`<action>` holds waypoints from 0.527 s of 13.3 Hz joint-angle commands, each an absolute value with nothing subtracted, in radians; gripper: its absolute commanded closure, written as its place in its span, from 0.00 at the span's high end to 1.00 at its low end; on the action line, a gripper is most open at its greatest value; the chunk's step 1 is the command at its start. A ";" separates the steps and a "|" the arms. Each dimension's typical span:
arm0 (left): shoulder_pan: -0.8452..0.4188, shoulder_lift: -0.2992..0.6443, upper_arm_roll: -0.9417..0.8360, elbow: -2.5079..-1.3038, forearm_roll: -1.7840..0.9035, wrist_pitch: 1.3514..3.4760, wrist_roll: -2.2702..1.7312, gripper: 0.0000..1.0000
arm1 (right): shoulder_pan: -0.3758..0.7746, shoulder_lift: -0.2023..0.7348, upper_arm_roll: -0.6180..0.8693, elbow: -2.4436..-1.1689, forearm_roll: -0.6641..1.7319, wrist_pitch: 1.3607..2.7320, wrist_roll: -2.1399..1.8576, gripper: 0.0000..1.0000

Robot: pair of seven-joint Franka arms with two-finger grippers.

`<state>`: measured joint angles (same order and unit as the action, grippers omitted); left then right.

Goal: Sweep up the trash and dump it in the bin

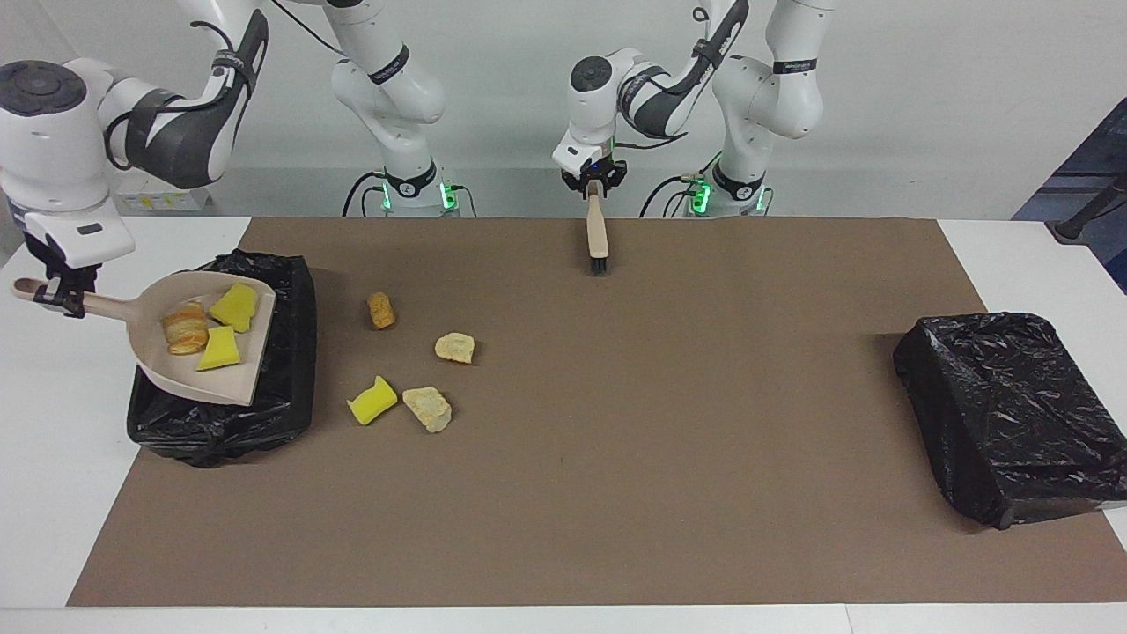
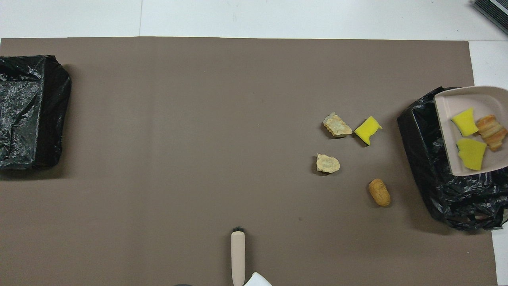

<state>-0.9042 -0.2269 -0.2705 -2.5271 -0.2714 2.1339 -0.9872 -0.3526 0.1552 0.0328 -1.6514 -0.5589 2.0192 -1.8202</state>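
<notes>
Right now three pieces of the trash point(image 1: 202, 333), two yellow sponge chunks and a golden-brown lump, ride in the beige dustpan point(image 1: 195, 380), which hangs nearly level over the black-lined bin point(image 1: 264, 423) at the right arm's end of the table point(image 1: 53, 528), probably so nothing slides off before it is tipped. The right hand point(image 1: 55, 295) is clamped on the pan's handle at roughly nine o'clock from the load in the facing view. Four scraps lie loose on the brown mat point(image 1: 616, 458) at about three o'clock of the bin: a brown lump point(image 1: 381, 310), two pale lumps point(image 1: 455, 348) and a yellow chunk point(image 1: 371, 401). The left hand point(image 1: 595, 180) is moving down, holding the brush point(image 1: 598, 233) bristles-down; whether its fingers are fully tight I cannot tell.
</notes>
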 commanded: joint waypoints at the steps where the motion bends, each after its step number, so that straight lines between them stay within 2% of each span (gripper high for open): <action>1: -0.810 -0.229 -0.265 -2.462 -0.247 2.090 -0.934 1.00 | -0.351 0.160 0.038 -1.690 -0.730 2.072 -1.770 0.00; 3: -0.717 -0.233 -0.265 -2.401 -0.174 2.016 -0.878 1.00 | -0.360 0.160 0.037 -1.709 -0.791 2.077 -1.770 0.00; 7: -0.452 -0.270 -0.262 -2.333 -0.084 1.898 -0.642 1.00 | -0.357 0.158 0.037 -1.694 -0.963 2.063 -1.782 0.00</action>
